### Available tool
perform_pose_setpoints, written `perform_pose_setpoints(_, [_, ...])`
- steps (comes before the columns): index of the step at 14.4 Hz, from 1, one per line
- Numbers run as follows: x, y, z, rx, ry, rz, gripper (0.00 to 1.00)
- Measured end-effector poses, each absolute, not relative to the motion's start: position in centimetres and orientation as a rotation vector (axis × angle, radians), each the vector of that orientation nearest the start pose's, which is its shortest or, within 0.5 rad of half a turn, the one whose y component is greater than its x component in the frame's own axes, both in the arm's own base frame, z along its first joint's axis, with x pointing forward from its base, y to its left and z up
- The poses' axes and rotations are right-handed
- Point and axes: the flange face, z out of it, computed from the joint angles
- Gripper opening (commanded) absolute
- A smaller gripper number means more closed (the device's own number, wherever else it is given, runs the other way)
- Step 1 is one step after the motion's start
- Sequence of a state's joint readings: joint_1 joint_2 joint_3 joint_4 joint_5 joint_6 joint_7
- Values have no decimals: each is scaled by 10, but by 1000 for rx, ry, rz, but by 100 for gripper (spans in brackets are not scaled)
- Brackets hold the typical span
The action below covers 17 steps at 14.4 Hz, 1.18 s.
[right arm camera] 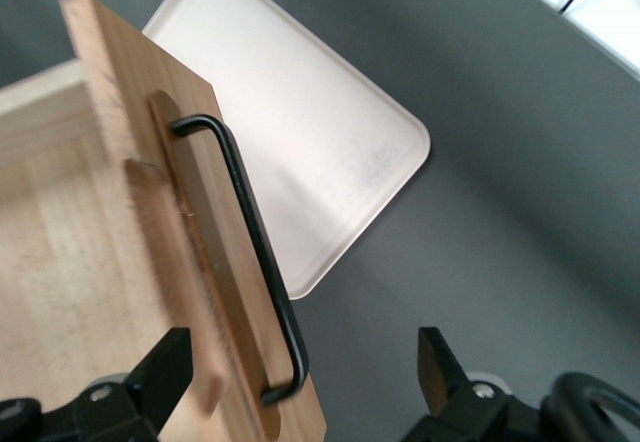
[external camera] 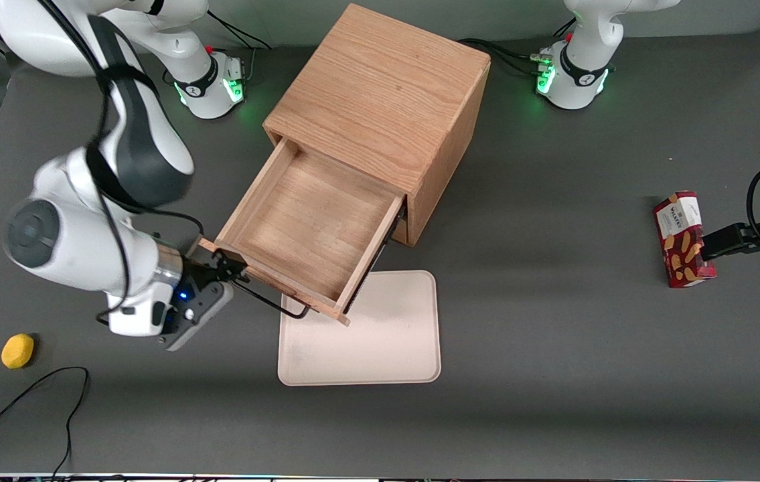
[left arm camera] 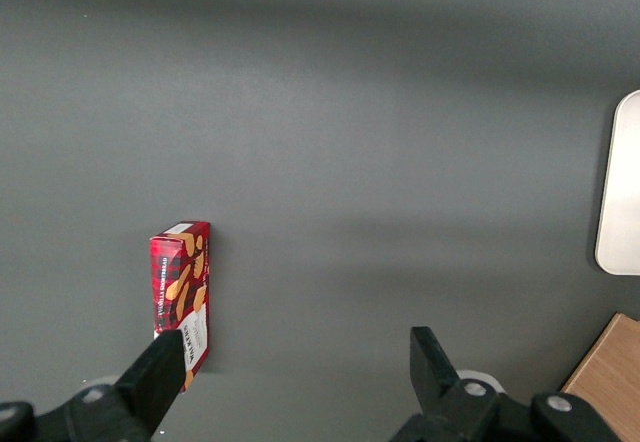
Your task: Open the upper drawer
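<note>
**Upper drawer extended; gripper open at the handle**

Read the front view from its left edge. You first find a small yellow object (external camera: 17,351) on the table (external camera: 554,268), toward the working arm's end, with a black cable (external camera: 31,395) trailing near it.

Next you find the gripper (external camera: 222,271) at the working-arm end of the drawer front. In the right wrist view the gripper (right arm camera: 305,382) has its two fingers (right arm camera: 160,377) spread apart. One finger hovers above the drawer, just inside its front panel, and the other stands clear over the table. The black wire handle (right arm camera: 245,252) ends between them. Neither finger clamps the handle.

Continue to the upper drawer (external camera: 309,227). It is pulled well out of the wooden cabinet (external camera: 380,100), and its bare wooden floor is exposed. Its handle (external camera: 272,301) faces the front camera. The drawer's front corner overhangs the cream tray (external camera: 380,341), which lies flat on the table in front of the cabinet and nearer to the camera. The right wrist view shows the same tray (right arm camera: 320,152) below the drawer front (right arm camera: 150,212).

Finally, toward the parked arm's end of the table, you find a red biscuit box (external camera: 681,237) lying well apart from the cabinet. The left wrist view shows this box (left arm camera: 182,297) on the table as well.
</note>
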State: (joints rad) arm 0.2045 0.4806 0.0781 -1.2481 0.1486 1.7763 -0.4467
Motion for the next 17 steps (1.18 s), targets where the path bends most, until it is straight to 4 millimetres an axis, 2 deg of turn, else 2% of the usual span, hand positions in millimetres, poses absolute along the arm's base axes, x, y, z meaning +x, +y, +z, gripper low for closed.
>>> perform_pose_setpoints(2, [667, 153, 528, -2839, -933, -44, 100])
perform_pose_setpoints(4, [654, 96, 561, -2907, -787, 12, 100])
perform_pose_setpoints(6, [637, 44, 588, -2974, -547, 53, 100])
perform_pose_setpoints(8, [623, 11, 599, -3015, -293, 70, 100])
perform_pose_setpoints(10, [612, 1, 598, -3035, -77, 103, 100])
perform_pose_setpoints(12, [603, 0, 602, -3070, 56, 105, 100])
perform_pose_setpoints(14, [593, 1, 611, -3121, 79, 58, 100])
perform_pose_setpoints(17, [577, 11, 620, -3169, 45, 0, 100])
